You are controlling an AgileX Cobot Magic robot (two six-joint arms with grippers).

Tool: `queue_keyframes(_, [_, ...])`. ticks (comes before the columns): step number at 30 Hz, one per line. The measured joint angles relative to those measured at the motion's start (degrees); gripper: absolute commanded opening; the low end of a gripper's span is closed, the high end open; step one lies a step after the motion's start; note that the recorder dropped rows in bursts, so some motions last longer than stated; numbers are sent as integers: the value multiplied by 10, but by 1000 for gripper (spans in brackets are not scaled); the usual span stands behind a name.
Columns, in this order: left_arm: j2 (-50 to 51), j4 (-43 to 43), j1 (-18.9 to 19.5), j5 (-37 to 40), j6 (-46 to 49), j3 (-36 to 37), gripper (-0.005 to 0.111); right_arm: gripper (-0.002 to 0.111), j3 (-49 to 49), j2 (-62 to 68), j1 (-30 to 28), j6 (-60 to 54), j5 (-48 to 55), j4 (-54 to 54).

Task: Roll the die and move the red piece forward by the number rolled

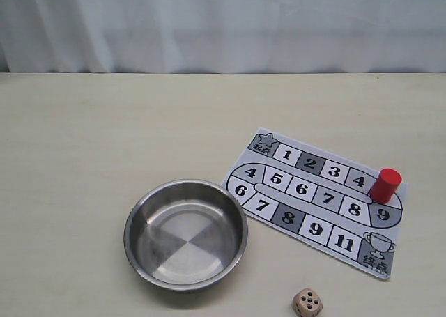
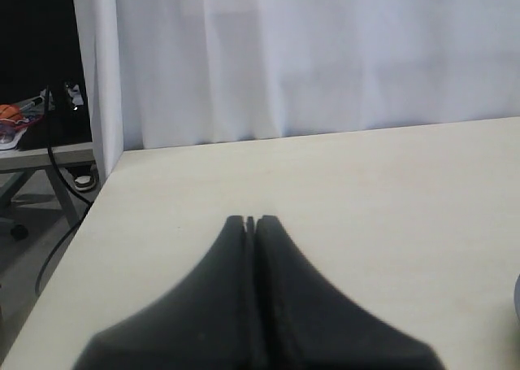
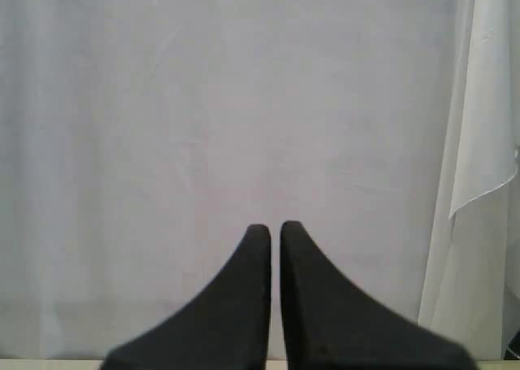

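Die [image 1: 306,302] on surface [image 1: 104,122], right of bowl [image 1: 185,233], clear of board [image 1: 317,198]. Red piece [image 1: 385,184] upright at board's right end, between squares 4 and 9. Left jaws pressed together, empty; right jaws likewise.

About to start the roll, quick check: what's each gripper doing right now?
Left gripper: closed, holding nothing.
Right gripper: closed, holding nothing.
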Motion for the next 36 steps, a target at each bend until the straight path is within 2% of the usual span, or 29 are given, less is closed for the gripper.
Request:
queue_keyframes(9, [0,0,0,0,0,0,0,4,185,0,0,0,-195,0])
queue_keyframes(19, [0,0,0,0,0,0,0,4,353,0,0,0,-353,0])
queue_keyframes(24, [0,0,0,0,0,0,0,4,374,1,0,0,-338,0])
queue_keyframes(31, [0,0,0,0,0,0,0,4,374,1,0,-1,-248,0])
queue_keyframes(36, [0,0,0,0,0,0,0,4,374,1,0,-7,-225,1])
